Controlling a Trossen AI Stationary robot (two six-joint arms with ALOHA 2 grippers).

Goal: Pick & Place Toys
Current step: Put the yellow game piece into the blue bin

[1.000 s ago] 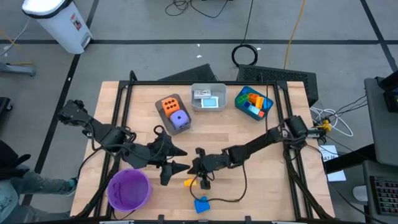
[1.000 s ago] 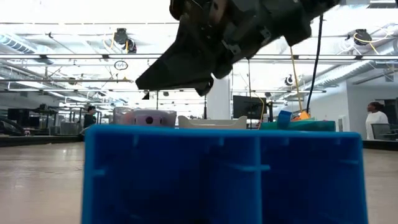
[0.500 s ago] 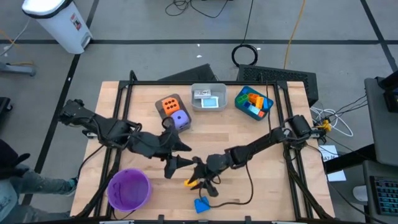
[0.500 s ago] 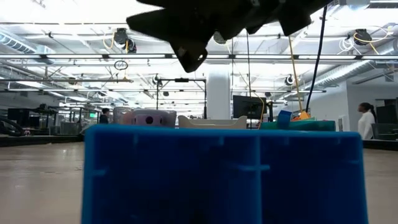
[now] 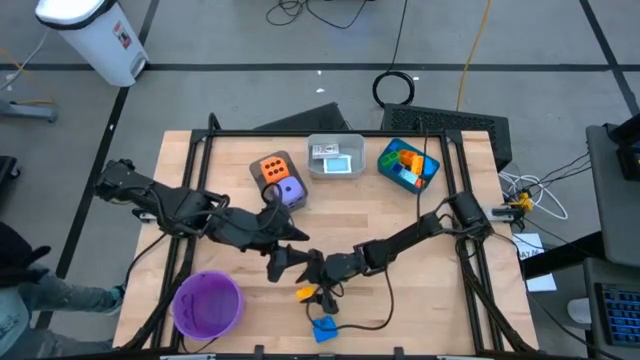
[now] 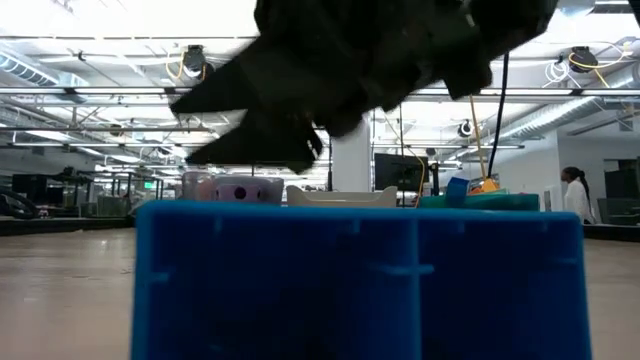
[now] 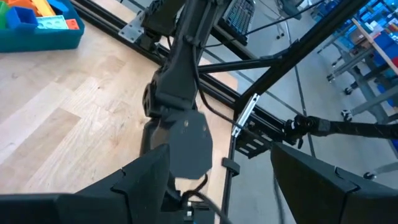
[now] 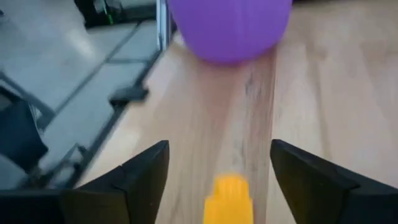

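Note:
A yellow brick [image 5: 305, 293] lies flat on the wooden table near its front edge. My right gripper [image 5: 314, 288] hangs open just over it. In the right wrist view the yellow brick [image 8: 230, 198] shows low between the two fingers of that gripper [image 8: 219, 149] and touches neither. A blue brick [image 5: 323, 328] lies closer to the front edge and fills the low view [image 6: 360, 275]. My left gripper [image 5: 290, 255] hovers open and empty just left of the right one. An orange die [image 5: 272, 170] and a purple die [image 5: 290, 192] sit side by side at the far middle.
A purple round bowl [image 5: 208, 303] stands at the near left, straight ahead of my right gripper [image 8: 230, 25]. A grey bin [image 5: 335, 157] and a teal bin [image 5: 407, 165] holding several bricks stand along the far edge. The black frame rails [image 5: 190, 200] border the table.
My right gripper has opened; in the low view its single dark wedge has parted into two prongs. It stays over the yellow brick, which has not moved. My left arm has swung a little toward the table's right and far side.

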